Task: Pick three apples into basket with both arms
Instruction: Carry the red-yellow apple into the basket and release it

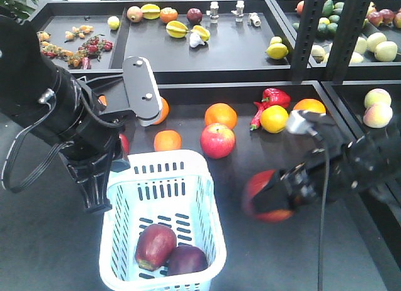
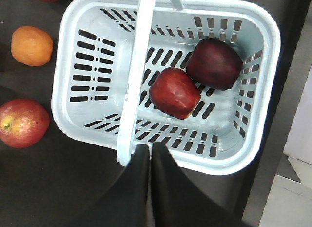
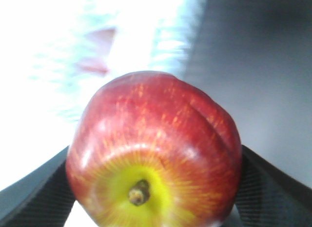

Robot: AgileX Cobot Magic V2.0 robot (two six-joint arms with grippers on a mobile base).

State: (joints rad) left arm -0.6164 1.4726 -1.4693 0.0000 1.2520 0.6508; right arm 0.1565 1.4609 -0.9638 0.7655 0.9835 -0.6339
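Note:
The pale blue-white basket (image 1: 203,197) (image 2: 265,51) stands at the table's front. Two dark apples lie in it: a maroon one (image 1: 155,245) (image 2: 174,92) and an almost purple one (image 1: 187,260) (image 2: 214,63). My left gripper (image 1: 94,202) (image 2: 148,148) is shut with nothing in it, its tips just outside the basket's rim beside the foot of the white handle (image 2: 139,66). My right gripper (image 1: 270,200) (image 3: 153,188) is shut on a third apple (image 1: 262,196) (image 3: 156,149), red with yellow flecks, held off the table right of the basket, which is a washed-out blur in the right wrist view.
A lighter pinkish-red apple (image 1: 217,141) (image 2: 22,123), several oranges (image 1: 167,141) (image 1: 220,114), a lemon (image 1: 274,119) and red peppers (image 1: 269,98) lie behind the basket. Raised trays of fruit (image 1: 188,28) line the back. A black rack post (image 1: 311,34) stands at the right.

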